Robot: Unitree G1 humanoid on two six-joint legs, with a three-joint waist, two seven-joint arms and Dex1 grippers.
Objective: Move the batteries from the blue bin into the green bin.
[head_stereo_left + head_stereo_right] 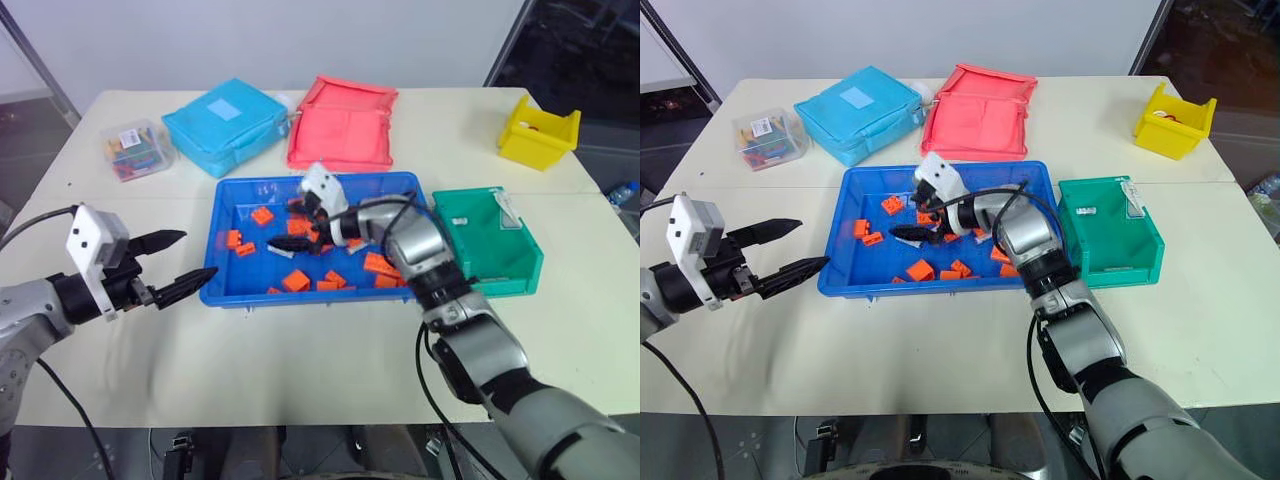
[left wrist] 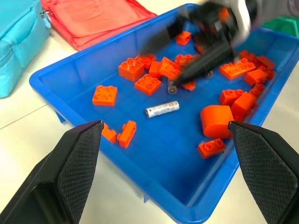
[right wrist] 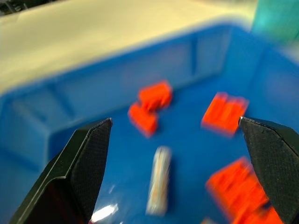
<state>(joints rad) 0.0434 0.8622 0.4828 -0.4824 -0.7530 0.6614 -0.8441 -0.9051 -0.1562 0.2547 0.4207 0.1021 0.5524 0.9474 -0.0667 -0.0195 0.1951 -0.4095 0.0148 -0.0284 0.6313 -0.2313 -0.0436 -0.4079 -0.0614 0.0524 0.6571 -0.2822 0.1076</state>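
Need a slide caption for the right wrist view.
Open right end effector over a battery in the blue bin.

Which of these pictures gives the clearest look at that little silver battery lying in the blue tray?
The left wrist view: the battery lies sharp and unobstructed on the blue tray's floor among orange blocks. The right wrist view shows it close but blurred. In the head views it is only a pale sliver near the right gripper.

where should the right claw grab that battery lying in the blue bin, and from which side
Grip the battery across its middle, coming from above. It lies flat on the floor of the blue bin, with open floor along both long sides, and the nearest orange blocks stand apart. The open right claw is still above it.
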